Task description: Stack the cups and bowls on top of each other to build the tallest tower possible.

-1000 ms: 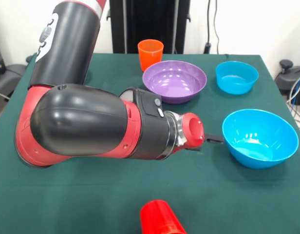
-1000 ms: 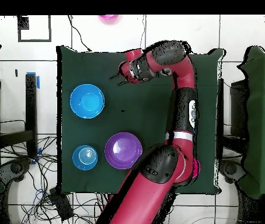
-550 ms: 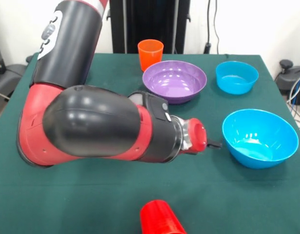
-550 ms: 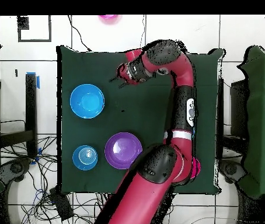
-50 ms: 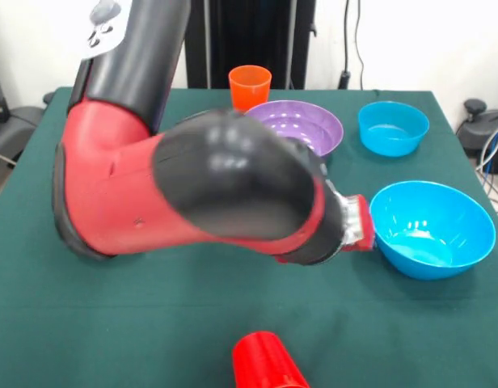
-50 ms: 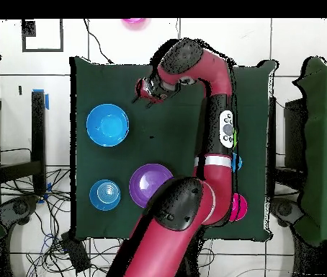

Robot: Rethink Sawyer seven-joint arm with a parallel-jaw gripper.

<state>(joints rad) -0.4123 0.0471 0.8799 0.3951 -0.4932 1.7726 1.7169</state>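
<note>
Cups and bowls spread apart on the green surface, nothing stacked high.

The large blue bowl [image 5: 432, 228] sits upright and empty just beside the pincer [image 6: 142, 89]. Beyond the pincer lie the purple bowl [image 5: 301, 125], partly hidden by the arm, and the small blue bowl [image 5: 393, 127], which is empty. The orange cup [image 5: 250, 87] stands upright behind the purple bowl. The red cup [image 5: 267, 361] lies tipped at the near edge.

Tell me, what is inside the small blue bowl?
In the overhead view, nothing sits inside the small blue bowl. From the front, the bowl's inside shows empty.
</note>
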